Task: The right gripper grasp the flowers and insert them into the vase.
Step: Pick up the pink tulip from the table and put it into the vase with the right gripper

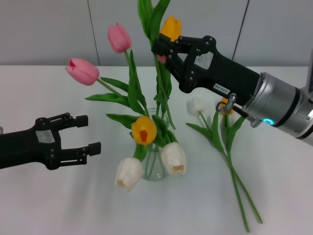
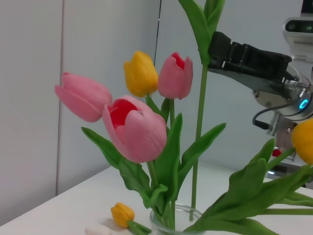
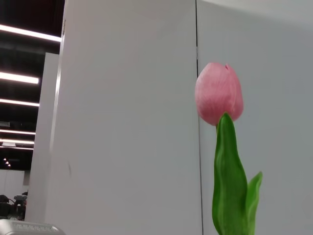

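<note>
right gripper [image 1: 160,49] is closed on a tall tulip stem [image 1: 159,81] above the vase [image 1: 152,166]; two flowers [image 1: 230,147] lie on the table. stems look light, springy; grip mid-stem.

I work in a lab-like hall: a bare white tabletop [image 1: 58,205] below my fingers, plain grey partition panels [image 1: 44,29] beyond, strip ceiling lights [image 3: 19,78] overhead.
</note>
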Controlling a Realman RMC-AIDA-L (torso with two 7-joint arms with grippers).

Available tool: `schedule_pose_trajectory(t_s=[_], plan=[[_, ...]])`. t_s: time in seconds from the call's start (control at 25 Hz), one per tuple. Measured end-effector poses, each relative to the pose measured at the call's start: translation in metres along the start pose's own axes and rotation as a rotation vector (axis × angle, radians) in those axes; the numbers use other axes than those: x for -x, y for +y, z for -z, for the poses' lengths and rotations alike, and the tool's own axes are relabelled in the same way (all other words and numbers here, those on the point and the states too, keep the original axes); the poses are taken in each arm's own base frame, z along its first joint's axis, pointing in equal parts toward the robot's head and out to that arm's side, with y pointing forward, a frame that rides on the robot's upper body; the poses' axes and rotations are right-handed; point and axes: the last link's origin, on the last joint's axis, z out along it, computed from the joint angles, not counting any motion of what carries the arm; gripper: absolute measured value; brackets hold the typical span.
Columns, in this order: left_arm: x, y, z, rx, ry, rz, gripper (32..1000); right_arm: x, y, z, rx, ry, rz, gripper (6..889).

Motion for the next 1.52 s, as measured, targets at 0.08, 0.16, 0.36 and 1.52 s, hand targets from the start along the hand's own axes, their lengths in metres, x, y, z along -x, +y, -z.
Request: schedule_pose_trajectory(t_s=[0.08,0.16,0.36,1.52], plan=[[0.0,0.0,0.0,0.0,0.0,0.0,887,-0.001,0.0,0.003,-0.006,0.002,-0.005,49],[0.001,0.0,0.001,-0.001,-0.001,0.002,887,-0.003,0.001,0.008,-0.017,0.005,-0.012,52],[0.003,0.001,0.002,-0.004,-0.004,0.006,887,-0.005,0.001,0.015,-0.037,0.007,-0.017,59],[0.008,0.0,0.007,-0.035,-0.017,0.008,887,-0.003,-0.009,0.042,-0.104,0.013,-0.06,98]])
